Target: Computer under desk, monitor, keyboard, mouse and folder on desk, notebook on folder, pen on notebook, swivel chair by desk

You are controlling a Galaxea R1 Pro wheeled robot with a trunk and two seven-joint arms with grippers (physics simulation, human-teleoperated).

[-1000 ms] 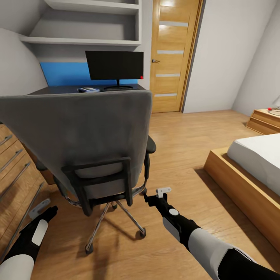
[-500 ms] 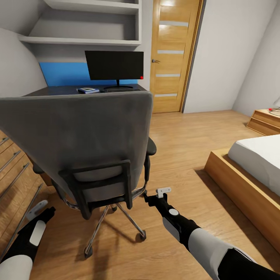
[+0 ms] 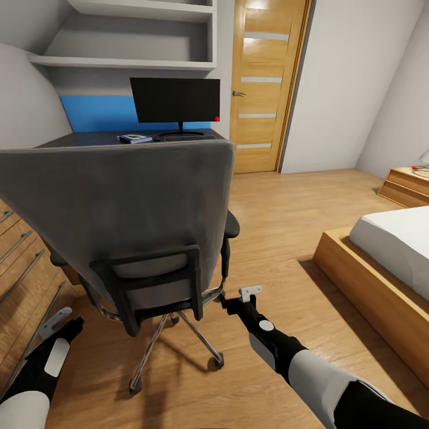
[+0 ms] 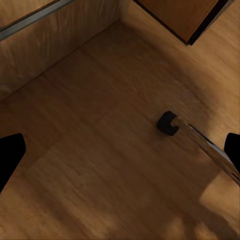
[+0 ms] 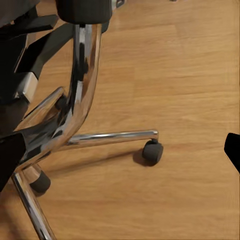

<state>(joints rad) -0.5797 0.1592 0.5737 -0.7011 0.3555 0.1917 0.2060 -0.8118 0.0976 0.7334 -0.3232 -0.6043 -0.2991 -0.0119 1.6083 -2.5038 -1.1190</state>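
while both fingers hang open, swivel chair [image 3: 125, 220] sits btwn them.

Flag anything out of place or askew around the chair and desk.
The swivel chair is upright, its backrest top edge nearly level, and it stands with its back to the robot, hiding part of the desk. The monitor stands upright. Nothing looks spilled or damaged.

Both arms reach forward and down. The left gripper [image 3: 56, 320] is low at the left, its fingers spread wide. The right gripper [image 3: 241, 296] is further ahead, fingers wide apart too.
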